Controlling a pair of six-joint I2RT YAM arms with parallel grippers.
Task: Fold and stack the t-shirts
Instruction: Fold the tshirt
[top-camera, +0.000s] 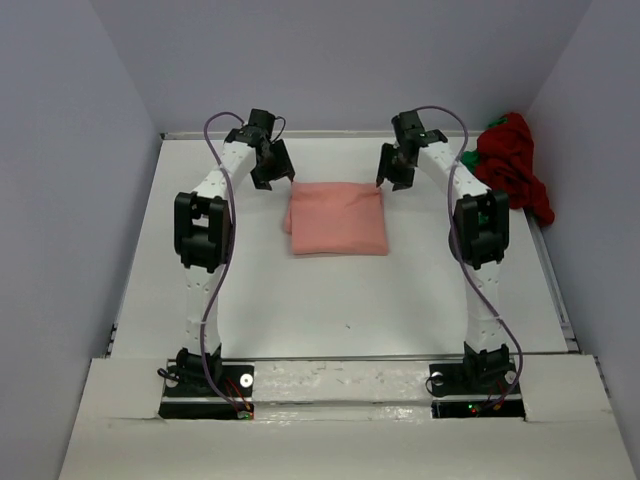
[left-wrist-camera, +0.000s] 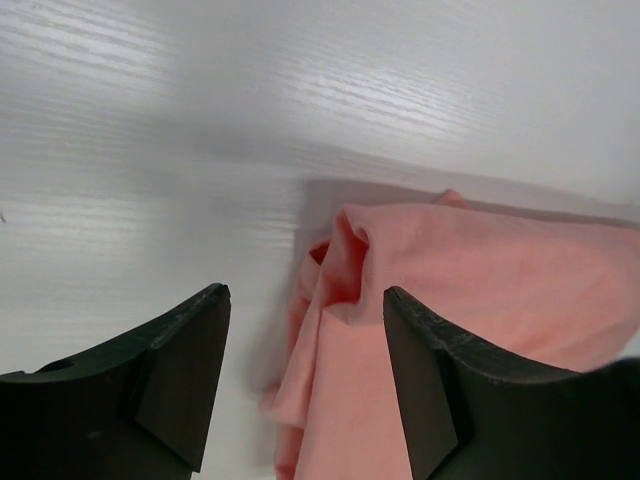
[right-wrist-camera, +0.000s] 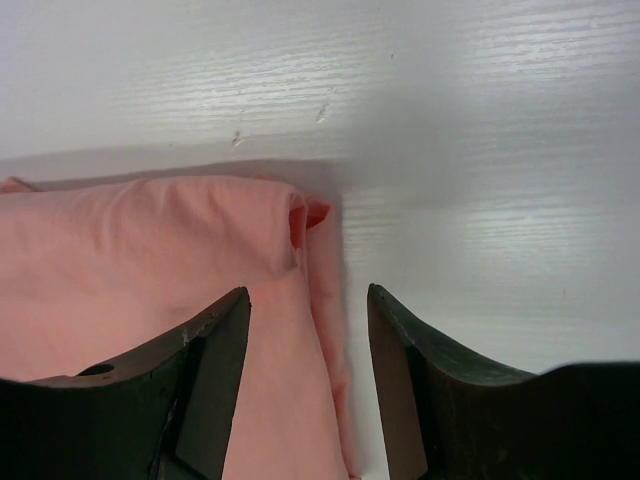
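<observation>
The salmon-pink t-shirt (top-camera: 338, 218) lies folded into a rectangle in the middle of the white table (top-camera: 330, 300). My left gripper (top-camera: 272, 165) hovers over its far left corner, jaws open; the pink cloth (left-wrist-camera: 450, 300) lies loose below and between the fingers. My right gripper (top-camera: 397, 168) hovers over the far right corner, open too, with the shirt's folded edge (right-wrist-camera: 300, 330) under the gap between its fingers. The dark red t-shirt (top-camera: 512, 165) is crumpled at the far right edge, with a bit of bright green t-shirt (top-camera: 468, 157) peeking out beside it.
Grey walls close the table in on three sides. The heap of crumpled shirts lies against the right wall, just beyond my right arm (top-camera: 478, 225). A raised rim (top-camera: 330, 135) runs along the table's far edge.
</observation>
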